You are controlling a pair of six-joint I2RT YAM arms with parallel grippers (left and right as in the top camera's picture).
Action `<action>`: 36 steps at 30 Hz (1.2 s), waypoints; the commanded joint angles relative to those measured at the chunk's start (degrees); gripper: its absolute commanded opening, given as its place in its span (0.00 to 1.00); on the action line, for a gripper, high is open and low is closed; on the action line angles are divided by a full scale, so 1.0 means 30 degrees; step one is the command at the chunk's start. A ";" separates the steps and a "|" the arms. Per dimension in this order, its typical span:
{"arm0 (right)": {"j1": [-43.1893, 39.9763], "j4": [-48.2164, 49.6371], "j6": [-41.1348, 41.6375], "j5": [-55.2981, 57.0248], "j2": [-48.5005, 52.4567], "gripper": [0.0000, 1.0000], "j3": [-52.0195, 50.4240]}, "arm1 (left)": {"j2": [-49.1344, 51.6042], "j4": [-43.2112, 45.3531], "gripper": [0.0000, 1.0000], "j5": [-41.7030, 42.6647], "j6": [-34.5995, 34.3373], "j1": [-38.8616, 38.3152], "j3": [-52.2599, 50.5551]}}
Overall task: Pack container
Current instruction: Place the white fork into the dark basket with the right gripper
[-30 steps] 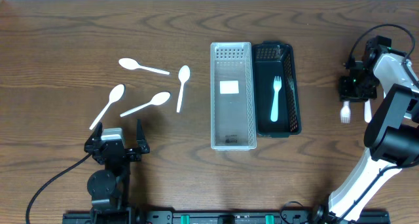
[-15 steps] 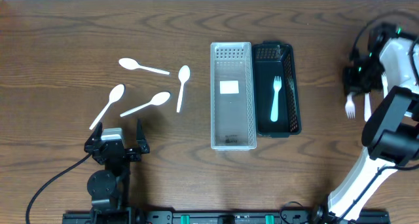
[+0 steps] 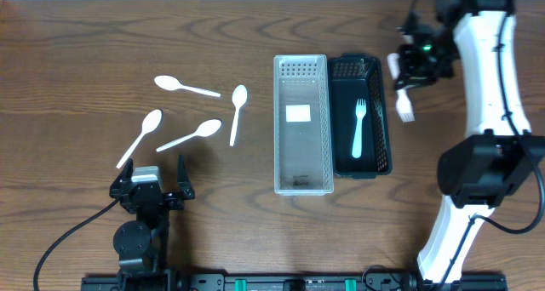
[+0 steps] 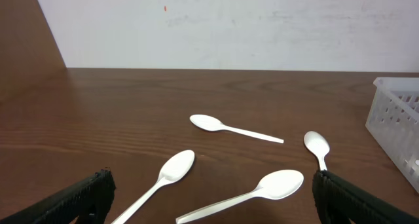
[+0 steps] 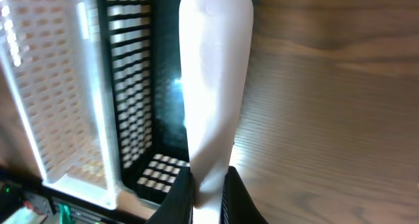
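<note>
Farthest left, my left gripper (image 3: 150, 179) is held well above the counter (image 3: 77, 36) with its fingers (image 4: 78, 198) spread wide apart and nothing between them. Just beyond it lie four white spoons, none touching another: one far out (image 3: 183, 87), one slanting at the left (image 3: 140, 136), one slanting in the middle (image 3: 192, 135), and one running near to far beside the clear basket (image 3: 238, 111).

The clear basket (image 3: 278, 129) stands lengthwise, near to far. It has a small white patch (image 3: 298, 114) on its floor, and I can make out no writing on it. The black basket (image 3: 385, 121) sits against its right side, parallel to it. Inside lies a pale fork (image 3: 358, 128) along the basket's length, tines toward the far end.

Just right of the black basket, near its far right corner, my right gripper (image 3: 415, 59) is clamped on the handle of a second white fork (image 3: 405, 110). Its long axis runs roughly parallel to the baskets, with the head toward me (the opposite way to the fork already in). From the right wrist camera this fork (image 5: 215, 86) is blurred. It sticks straight out between the fingers (image 5: 177, 201), with the black basket's slotted wall to its left and bare counter to its right. The black basket's right rim is the only thing between the fork and the inside of the basket.
</note>
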 commanded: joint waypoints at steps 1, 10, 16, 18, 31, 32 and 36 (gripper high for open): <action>0.1406 0.0306 0.0984 0.0036 -0.0095 0.08 -0.0699 | -0.0007 -0.0321 0.98 -0.0277 0.0189 0.0080 -0.0554; 0.2892 0.1698 0.1654 0.0714 -0.0095 0.52 -0.2630 | -0.0007 -0.0321 0.98 -0.0277 0.0189 0.0080 -0.0554; 0.2288 0.1953 0.1668 0.4313 -0.0102 0.99 -0.2616 | -0.0007 -0.0321 0.98 -0.0277 0.0189 0.0080 -0.0554; 0.1639 0.1953 0.1654 0.5909 -0.0102 0.99 -0.2623 | -0.0007 -0.0321 0.98 -0.0277 0.0189 0.0080 -0.0554; -0.5289 0.3854 -0.3592 0.6790 -0.0095 0.99 -0.2681 | -0.0007 -0.0321 0.98 -0.0277 0.0189 0.0080 -0.0554; -0.5676 0.4087 -0.4248 0.6739 -0.0095 0.99 -0.2769 | -0.0007 -0.0321 0.98 -0.0277 0.0189 0.0080 -0.0554; -0.6921 0.5406 -0.5457 0.6739 -0.0095 0.99 -0.3614 | -0.0007 -0.0321 0.98 -0.0277 0.0189 0.0080 -0.0554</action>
